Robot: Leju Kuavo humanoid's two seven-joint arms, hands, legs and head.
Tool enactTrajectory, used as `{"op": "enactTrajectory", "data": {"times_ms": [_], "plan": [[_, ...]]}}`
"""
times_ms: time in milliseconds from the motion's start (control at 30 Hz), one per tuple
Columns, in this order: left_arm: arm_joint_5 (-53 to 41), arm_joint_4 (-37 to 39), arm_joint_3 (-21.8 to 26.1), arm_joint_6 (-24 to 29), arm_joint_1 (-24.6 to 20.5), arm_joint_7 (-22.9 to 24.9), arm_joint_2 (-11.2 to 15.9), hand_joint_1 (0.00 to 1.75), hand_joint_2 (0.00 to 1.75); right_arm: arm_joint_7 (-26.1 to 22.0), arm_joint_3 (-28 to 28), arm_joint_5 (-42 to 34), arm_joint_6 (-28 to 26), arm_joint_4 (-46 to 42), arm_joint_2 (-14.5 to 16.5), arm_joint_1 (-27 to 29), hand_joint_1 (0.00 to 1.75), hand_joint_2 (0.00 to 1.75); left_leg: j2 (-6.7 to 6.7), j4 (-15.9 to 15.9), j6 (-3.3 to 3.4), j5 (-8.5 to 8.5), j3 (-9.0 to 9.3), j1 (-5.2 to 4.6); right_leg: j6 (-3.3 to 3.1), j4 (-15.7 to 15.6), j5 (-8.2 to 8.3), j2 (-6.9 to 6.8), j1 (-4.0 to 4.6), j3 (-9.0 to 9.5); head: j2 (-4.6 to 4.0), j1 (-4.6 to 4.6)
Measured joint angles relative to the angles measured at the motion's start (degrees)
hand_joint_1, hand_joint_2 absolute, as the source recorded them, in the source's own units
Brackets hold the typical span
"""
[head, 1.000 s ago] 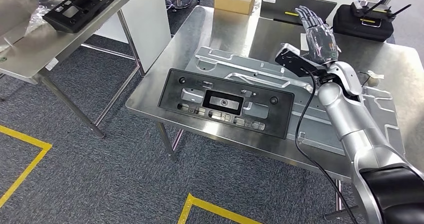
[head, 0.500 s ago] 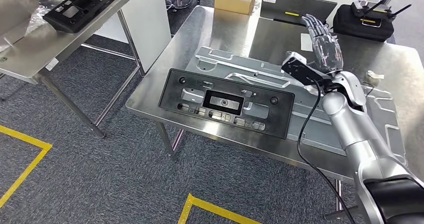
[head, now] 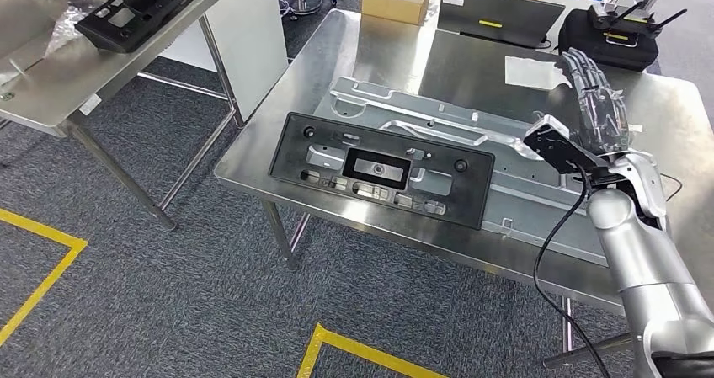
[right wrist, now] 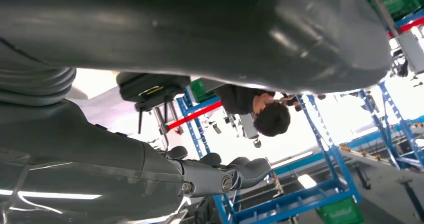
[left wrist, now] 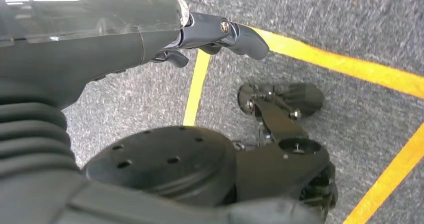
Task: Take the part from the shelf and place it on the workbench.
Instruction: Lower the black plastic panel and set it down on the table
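The black part (head: 382, 171) lies flat on the shiny workbench (head: 253, 155), on top of a silver metal plate (head: 471, 134). The left hand (left wrist: 150, 39) hangs over the floor, holding nothing, fingers a bit bent. The right hand (head: 599, 102) is raised at the workbench's right side, fingers straight and apart, empty. Its wrist camera sees a person (right wrist: 255, 104).

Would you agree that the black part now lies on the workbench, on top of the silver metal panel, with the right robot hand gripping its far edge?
Not quite. The black part does lie on the workbench, on top of the silver metal panel, but the right robot hand grips nothing: the head view shows it raised apart from the part, fingers extended.
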Motion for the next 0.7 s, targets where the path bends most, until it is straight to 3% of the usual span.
{"op": "enactTrajectory", "data": {"times_ms": [67, 200, 267, 333, 367, 400, 433, 500, 567, 600, 700], "plan": [[0.0, 0.0, 0.0, -0.1, -0.1, 0.0, 0.0, 0.0, 0.0, 0.0, -0.7, -0.1, 0.2, -0.7, -0.5, 0.3, 0.0, 0.0, -0.1, 0.8, -0.83, 0.06, -0.65, 0.03, -0.11, -5.4, 1.84, 0.11, -0.06, 3.21, 0.01, 0.0], [-0.4, 0.0, -0.1, -0.4, -0.2, -0.2, 0.0, 0.0, 0.0, 0.3, -1.5, -0.3, 0.6, -1.6, -1.1, 1.2, 0.0, 0.0, -0.26, 1.6, -2.44, 0.23, -1.41, -0.07, -2.41, -5.7, 2.38, 0.29, 0.24, 2.53, 0.0, -0.01], [-0.7, 0.0, -0.2, -0.4, -0.2, -0.3, 0.0, 0.0, 0.0, 0.7, -2.4, -0.5, 1.0, -2.4, -1.5, 2.1, 0.0, 0.0, -0.16, 4.7, -2.89, -3.03, -2.76, 0.1, -3.5, -5.8, 3.24, 0.07, 0.24, 1.64, 0.0, -0.02], [-0.9, 0.0, -0.2, -0.5, -0.3, -0.2, -0.1, 0.0, 0.0, 0.9, -3.4, -0.7, 1.4, -3.3, -2.0, 3.4, 0.0, 0.0, -0.05, 12.1, -3.05, -8.69, -5.12, 0.15, -4.09, -5.8, 4.2, -0.07, 0.57, 0.4, 0.0, -0.02], [-1.0, 0.0, -0.3, -0.5, -0.3, -0.2, -0.1, 0.0, 0.0, 1.0, -4.0, -0.7, 1.6, -3.7, -2.1, 4.0, 0.0, 0.0, -0.05, 15.9, -3.06, -10.71, -6.02, 0.14, -4.22, -5.7, 4.72, -0.09, 0.8, -0.31, 0.0, -0.02], [-1.0, 0.0, -0.4, -0.6, -0.3, -0.1, -0.1, 0.0, 0.0, 1.0, -4.4, -0.7, 1.8, -3.9, -2.3, 4.7, 0.0, 0.0, -0.05, 18.5, -2.96, -11.68, -6.2, 0.11, -4.3, -5.7, 5.28, -0.09, 1.06, -1.06, 0.0, -0.02], [-1.0, 0.0, -0.6, -0.7, -0.4, -0.1, -0.1, 0.0, 0.0, 1.0, -4.8, -0.7, 2.0, -4.2, -2.4, 5.2, 0.0, 0.0, -0.05, 18.8, -2.72, -11.45, -5.29, 0.04, -4.34, -5.7, 5.83, -0.07, 1.32, -1.78, 0.0, -0.02], [-1.1, 0.0, -0.8, -0.8, -0.5, 0.0, -0.1, 0.0, 0.0, 1.0, -5.6, -0.7, 2.2, -4.7, -2.8, 5.8, 0.0, 0.0, -0.08, 13.3, -1.74, -9.17, -0.28, -0.32, -4.31, -5.7, 6.92, -0.01, 1.76, -3.07, 0.0, -0.02], [-1.1, 0.0, -1.1, -0.9, -0.8, 0.1, -0.1, 0.0, 0.0, 1.1, -6.3, -0.7, 2.5, -5.1, -3.3, 6.1, 0.0, 0.0, -0.03, 5.0, -0.63, -8.38, 5.49, -0.9, -3.95, -5.7, 7.93, -0.02, 1.96, -3.79, 0.01, -0.03], [-1.2, 0.0, -1.2, -1.0, -1.0, 0.1, -0.1, 0.0, 0.0, 1.0, -6.6, -0.7, 2.7, -5.2, -3.6, 6.2, 0.0, 0.0, 0.0, 2.4, -0.29, -8.42, 7.1, -1.14, -3.63, -5.8, 8.4, -0.08, 1.88, -3.86, 0.01, -0.03], [-1.4, 0.0, -1.5, -1.0, -1.3, 0.3, -0.3, 0.0, 0.0, 1.0, -7.2, -0.7, 3.7, -5.4, -4.5, 6.6, 0.0, 0.0, 0.07, 0.4, 0.61, -7.14, 7.17, -1.53, -2.38, -6.6, 9.74, -0.23, 1.44, -3.76, 0.01, -0.02]]}}
